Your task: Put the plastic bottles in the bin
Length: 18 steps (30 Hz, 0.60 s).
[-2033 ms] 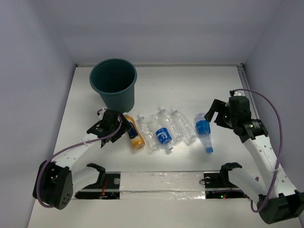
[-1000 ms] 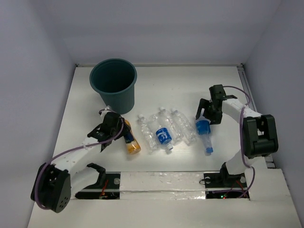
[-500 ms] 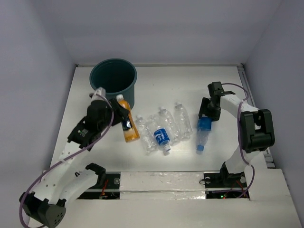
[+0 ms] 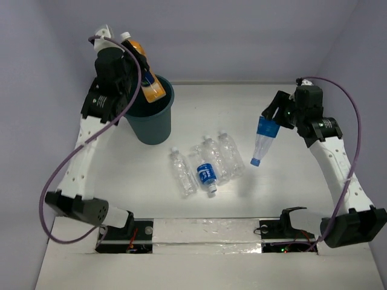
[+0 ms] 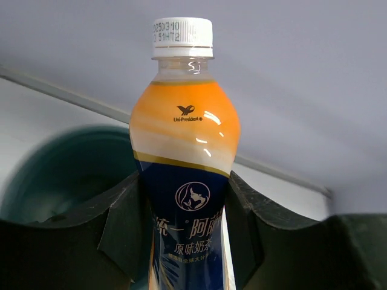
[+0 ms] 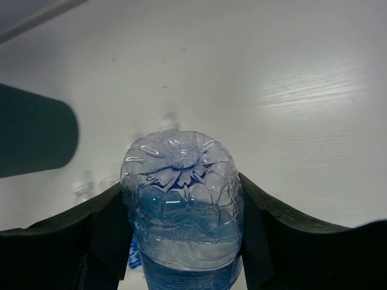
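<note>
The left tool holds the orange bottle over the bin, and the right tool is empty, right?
Not quite. The right tool isn't empty: it grips a blue-label bottle, bottom end toward the camera, as the right wrist view shows. The rest is right: the left tool holds the orange bottle over the bin.

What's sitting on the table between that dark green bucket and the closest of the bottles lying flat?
Nothing. In the top view, the stretch from the bin to the nearest lying bottle is bare white table.
</note>
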Each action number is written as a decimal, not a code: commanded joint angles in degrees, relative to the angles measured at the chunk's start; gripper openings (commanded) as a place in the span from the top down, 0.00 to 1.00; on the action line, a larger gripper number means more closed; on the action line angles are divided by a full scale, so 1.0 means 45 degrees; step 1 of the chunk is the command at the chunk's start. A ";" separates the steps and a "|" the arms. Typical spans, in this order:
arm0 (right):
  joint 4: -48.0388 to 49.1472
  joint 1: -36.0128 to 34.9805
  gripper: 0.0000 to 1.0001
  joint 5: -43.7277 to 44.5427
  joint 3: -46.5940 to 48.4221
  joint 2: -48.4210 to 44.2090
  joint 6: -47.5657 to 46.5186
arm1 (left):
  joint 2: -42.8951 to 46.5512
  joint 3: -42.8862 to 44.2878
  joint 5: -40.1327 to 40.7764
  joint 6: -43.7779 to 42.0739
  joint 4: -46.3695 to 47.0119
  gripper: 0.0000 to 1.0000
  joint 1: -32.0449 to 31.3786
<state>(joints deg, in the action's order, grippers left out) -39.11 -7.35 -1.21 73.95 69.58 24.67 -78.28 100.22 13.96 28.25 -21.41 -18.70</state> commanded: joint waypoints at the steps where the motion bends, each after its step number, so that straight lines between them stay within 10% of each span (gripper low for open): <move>1: 0.0605 -0.0765 0.46 -0.1701 0.1044 -0.0404 0.0787 | -0.1293 0.0833 0.0960 -0.0906 0.0498 0.66 0.1184; 5: 0.1501 -0.1938 0.46 -0.2171 0.2837 0.0082 0.1723 | -0.2912 0.1379 0.1604 -0.1198 0.0968 0.59 0.1616; 10: 0.2480 -0.3342 0.44 -0.2386 0.5650 0.2517 0.2701 | -0.3328 0.1870 0.0884 -0.1220 0.0442 0.17 0.1616; 18: 0.4508 -0.5122 0.43 -0.1626 1.1217 0.7306 0.4320 | 0.0647 -0.1888 -0.0657 -0.1045 0.0382 0.19 0.1616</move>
<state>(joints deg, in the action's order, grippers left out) -26.48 -27.77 -9.28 116.79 96.95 39.51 -86.11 97.69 14.39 23.46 -20.93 -11.42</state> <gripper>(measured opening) 0.654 0.831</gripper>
